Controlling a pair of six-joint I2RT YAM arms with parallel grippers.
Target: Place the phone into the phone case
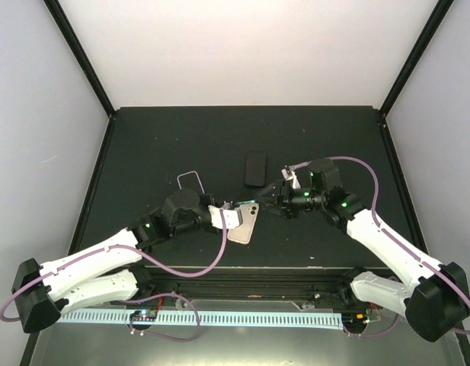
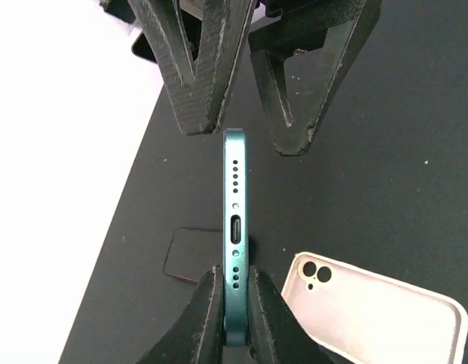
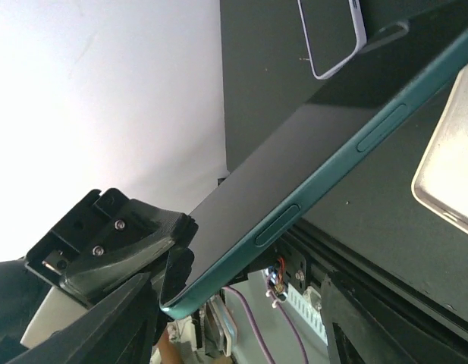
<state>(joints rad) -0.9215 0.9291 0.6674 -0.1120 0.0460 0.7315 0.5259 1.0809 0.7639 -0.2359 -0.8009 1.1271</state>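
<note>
Left gripper (image 2: 235, 279) pinches phone (image 2: 234, 189) by near end, phone on edge, long side pointing to right gripper (image 2: 249, 142). Right jaws partly open, one each side of far end, not squeezing. Flat below lies phone case (image 2: 378, 318).

Phone (image 3: 294, 174), teal-edged with dark glass, crosses the view on a slant from lower left to upper right, with two side buttons showing along its edge. Right gripper (image 3: 237, 303) has its fingers (image 3: 112, 326) standing wide apart at the bottom of the view, with the phone's lower end between them and close by one of them. A clear-rimmed case (image 3: 332, 34) lies flat on the dark table (image 3: 256, 76), some way in from the edge that meets the white wall. A cream case (image 3: 446, 167) lies near the table's front edge, partly cut off from view.
</note>
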